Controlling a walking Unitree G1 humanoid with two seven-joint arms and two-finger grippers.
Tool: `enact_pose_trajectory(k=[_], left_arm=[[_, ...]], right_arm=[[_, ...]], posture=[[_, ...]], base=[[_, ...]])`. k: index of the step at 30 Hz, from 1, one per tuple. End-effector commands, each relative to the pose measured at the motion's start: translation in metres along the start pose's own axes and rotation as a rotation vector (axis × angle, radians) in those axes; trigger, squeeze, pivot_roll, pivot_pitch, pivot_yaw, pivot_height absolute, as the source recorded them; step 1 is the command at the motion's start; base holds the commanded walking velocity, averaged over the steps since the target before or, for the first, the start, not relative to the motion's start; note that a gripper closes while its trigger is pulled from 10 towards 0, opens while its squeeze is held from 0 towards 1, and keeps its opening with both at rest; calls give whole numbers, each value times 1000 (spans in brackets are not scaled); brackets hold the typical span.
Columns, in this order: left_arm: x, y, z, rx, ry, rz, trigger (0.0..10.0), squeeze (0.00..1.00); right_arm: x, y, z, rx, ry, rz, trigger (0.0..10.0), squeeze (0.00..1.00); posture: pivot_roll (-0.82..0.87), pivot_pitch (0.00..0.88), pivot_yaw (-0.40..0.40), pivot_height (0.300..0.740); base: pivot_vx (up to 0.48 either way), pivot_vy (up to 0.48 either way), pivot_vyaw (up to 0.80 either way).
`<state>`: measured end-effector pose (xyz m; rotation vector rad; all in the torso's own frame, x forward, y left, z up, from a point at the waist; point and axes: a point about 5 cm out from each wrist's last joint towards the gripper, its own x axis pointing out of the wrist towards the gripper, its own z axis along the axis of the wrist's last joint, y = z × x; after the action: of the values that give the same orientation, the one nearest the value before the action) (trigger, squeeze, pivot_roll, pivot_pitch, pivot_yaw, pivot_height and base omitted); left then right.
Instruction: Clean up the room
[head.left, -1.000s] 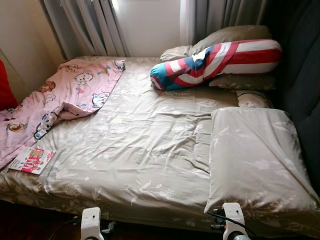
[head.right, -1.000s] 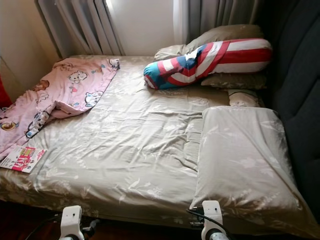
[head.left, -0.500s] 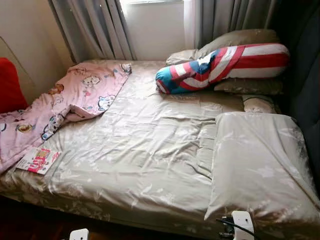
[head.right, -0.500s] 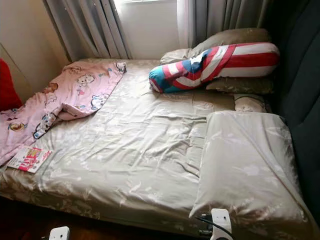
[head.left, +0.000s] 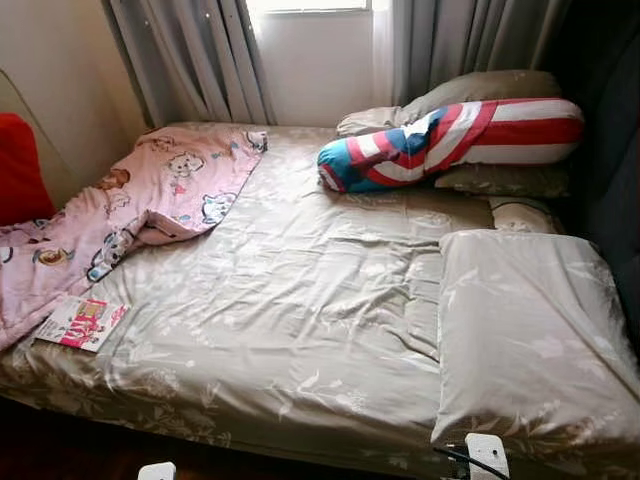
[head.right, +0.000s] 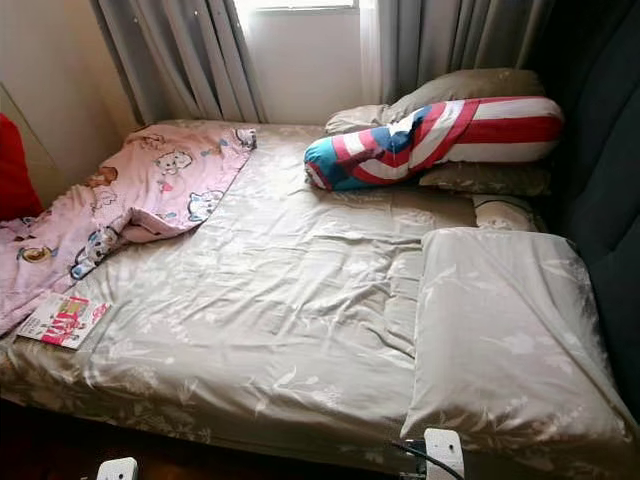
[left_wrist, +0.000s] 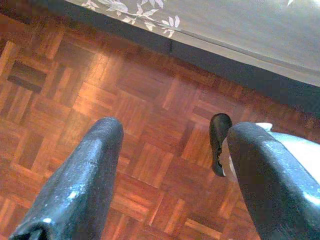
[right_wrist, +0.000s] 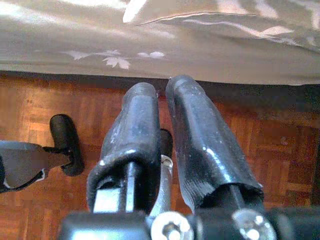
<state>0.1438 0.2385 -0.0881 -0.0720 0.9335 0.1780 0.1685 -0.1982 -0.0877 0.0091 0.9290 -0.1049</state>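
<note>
A bed with a beige floral sheet (head.left: 300, 300) lies before me. A crumpled pink cartoon blanket (head.left: 130, 200) covers its left side. Near the left front edge lies a pink magazine (head.left: 82, 322). A red, white and blue striped bolster (head.left: 450, 140) rests on beige pillows (head.left: 480, 90) at the back right. A large beige pillow (head.left: 530, 330) lies at the front right. My left gripper (left_wrist: 175, 135) hangs open over parquet floor (left_wrist: 75, 75) beside the bed's edge. My right gripper (right_wrist: 161, 90) is shut and holds nothing, low by the bed's front edge (right_wrist: 150, 60).
Grey curtains (head.left: 190, 60) and a window are behind the bed. A dark padded headboard (head.left: 610, 150) runs along the right. A red cushion-like thing (head.left: 18, 170) stands at the far left against the wall. The robot's black feet (left_wrist: 220, 142) show on the floor.
The camera has tilted up a little and shifted, so the bed sits lower in the picture and both white wrists sink toward the bottom edge. Nothing on the bed has moved.
</note>
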Motion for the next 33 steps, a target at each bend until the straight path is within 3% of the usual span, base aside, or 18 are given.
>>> enact_pose_trajectory(k=[1, 7, 20, 22, 25, 26, 33], left_arm=[[0, -2, -2, -15, 9, 2, 10000, 0], [1, -6, -2, -24, 2, -5, 10000, 0], [3, -43, -5, 4, -3, -47, 10000, 0], [3, -42, -4, 6, -5, -47, 10000, 0], [4, -28, 0, 8, -14, -36, 10000, 0], [3, -15, 4, 8, -20, -25, 10000, 0], [2, -7, 6, -11, -23, -14, 10000, 0]], right_arm=[[1, 0, 2, -13, 2, 8, 10000, 0], [2, -4, 10, -18, -16, 3, 10000, 0], [4, 2, 16, 19, -28, -5, 10000, 0], [4, 3, 16, 21, -28, -6, 10000, 0], [4, 3, 17, 27, -28, -5, 10000, 0], [4, 3, 17, 32, -29, -5, 10000, 0], [3, -2, 15, -19, -14, 8, 10000, 0]], posture=[[-105, 47, 51, 740], [-106, 38, 47, 740], [-106, 45, 88, 740], [-107, 47, 91, 740], [-111, 49, 97, 740], [-115, 48, 96, 740], [-140, 42, 53, 740]], base=[[0, 311, 0], [0, 310, 0], [0, 309, 0], [0, 308, 0], [0, 309, 0], [0, 311, 0], [0, 310, 0]])
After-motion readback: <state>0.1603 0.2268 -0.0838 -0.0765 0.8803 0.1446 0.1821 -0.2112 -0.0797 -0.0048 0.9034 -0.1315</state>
